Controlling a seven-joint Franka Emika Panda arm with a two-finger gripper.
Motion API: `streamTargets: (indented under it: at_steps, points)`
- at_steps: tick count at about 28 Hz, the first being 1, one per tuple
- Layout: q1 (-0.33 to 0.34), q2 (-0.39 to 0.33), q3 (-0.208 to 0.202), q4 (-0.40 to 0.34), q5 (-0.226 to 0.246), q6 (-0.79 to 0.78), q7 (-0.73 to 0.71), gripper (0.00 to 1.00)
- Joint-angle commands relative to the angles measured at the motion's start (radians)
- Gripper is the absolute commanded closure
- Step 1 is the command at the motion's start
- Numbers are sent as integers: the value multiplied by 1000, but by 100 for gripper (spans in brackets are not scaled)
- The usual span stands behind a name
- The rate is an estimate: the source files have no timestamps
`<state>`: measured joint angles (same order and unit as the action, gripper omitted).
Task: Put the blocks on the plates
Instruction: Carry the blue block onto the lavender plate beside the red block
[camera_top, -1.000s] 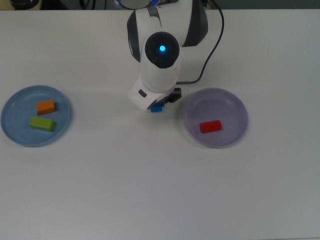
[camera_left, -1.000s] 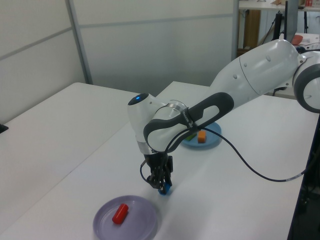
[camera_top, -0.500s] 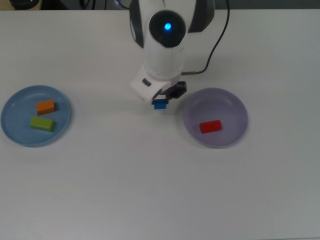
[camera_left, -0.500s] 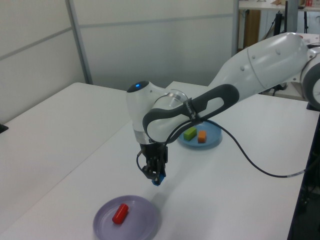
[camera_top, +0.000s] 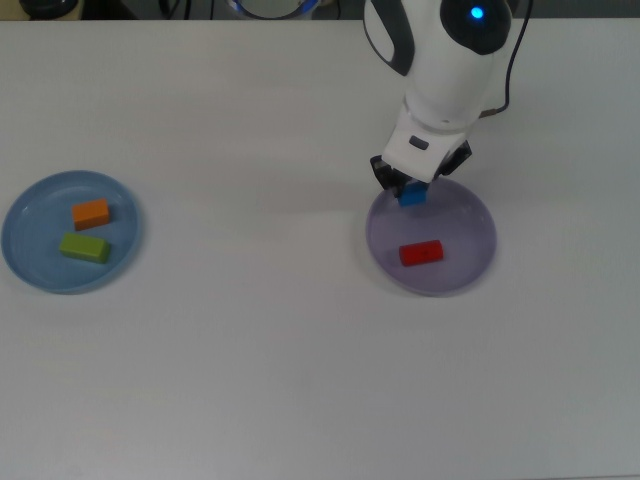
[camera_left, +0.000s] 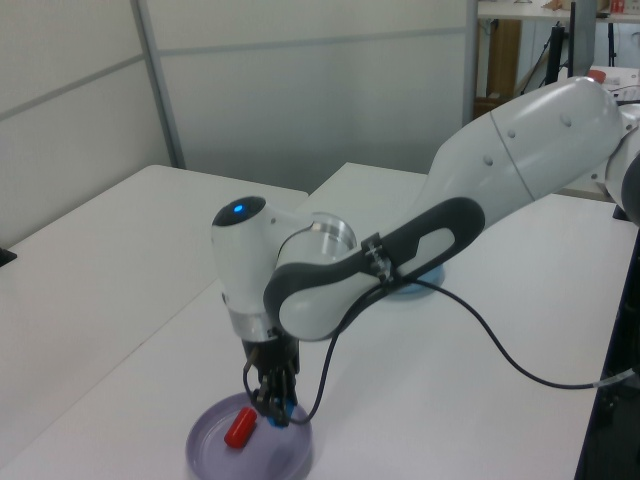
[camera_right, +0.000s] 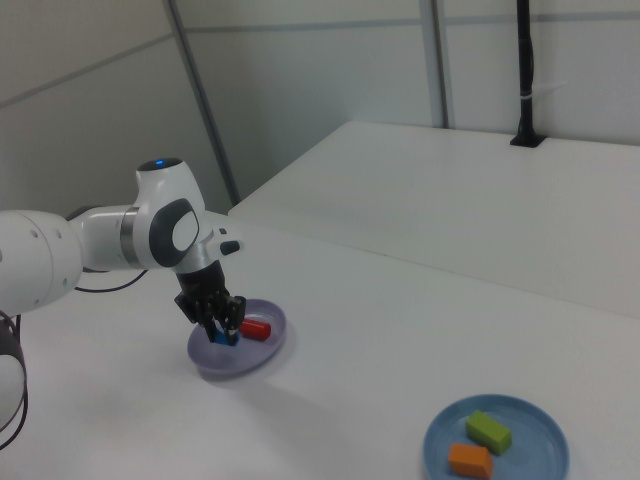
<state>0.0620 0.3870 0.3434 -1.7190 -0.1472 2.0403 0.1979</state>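
White table (camera_top: 300, 380); gripper (camera_top: 412, 190) right of centre in top view, clenched on blue cube (camera_top: 412, 195) over lavender plate (camera_top: 470, 265) rim.

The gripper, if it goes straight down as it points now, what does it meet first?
Probably the lavender plate. The gripper holds the blue cube above the plate's rim area, apart from the red block; exact height is unclear.
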Motion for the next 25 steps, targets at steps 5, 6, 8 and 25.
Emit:
streamTargets:
  at_steps: [5,6,8,25]
  points:
    - [28,89,-12,12,-75,95,84,53]
    - [29,90,-12,10,-78,100,87,52]
    - [30,92,-14,10,-81,104,87,48]
    - [1,-40,-33,76,-25,-62,90,0]
